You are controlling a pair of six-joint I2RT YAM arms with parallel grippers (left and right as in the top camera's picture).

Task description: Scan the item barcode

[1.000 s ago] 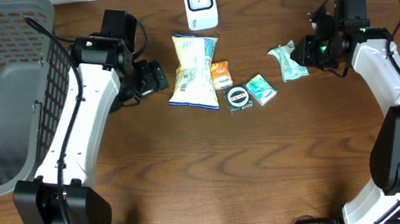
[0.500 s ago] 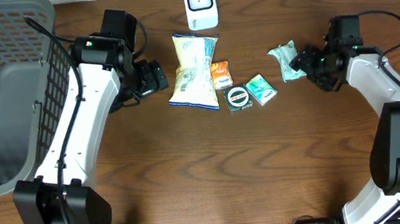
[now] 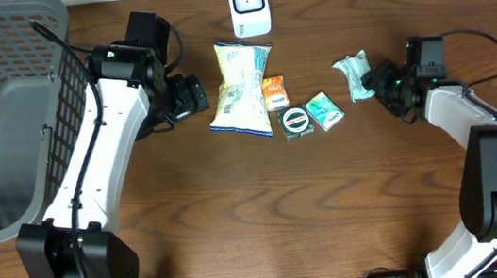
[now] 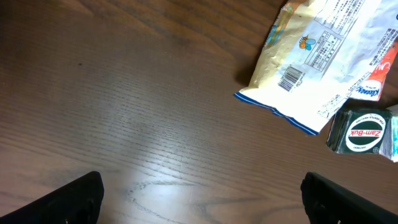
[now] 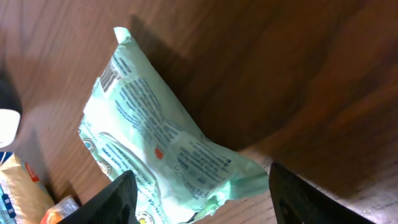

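The right end effector (image 3: pixel 380 79) has sprung open, dropping the green packet (image 5: pixel 155 143) on the worktop (image 3: pixel 239 216) right of the scanner (image 3: pixel 248 4), unscanned; the left end effector (image 4: pixel 199 199) gapes empty.

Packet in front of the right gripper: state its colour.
Pale mint green packet with dark small print; clearest in the right wrist view.

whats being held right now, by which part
Nothing is held: the right gripper stands open around the end of the green packet; the left gripper is open, empty.
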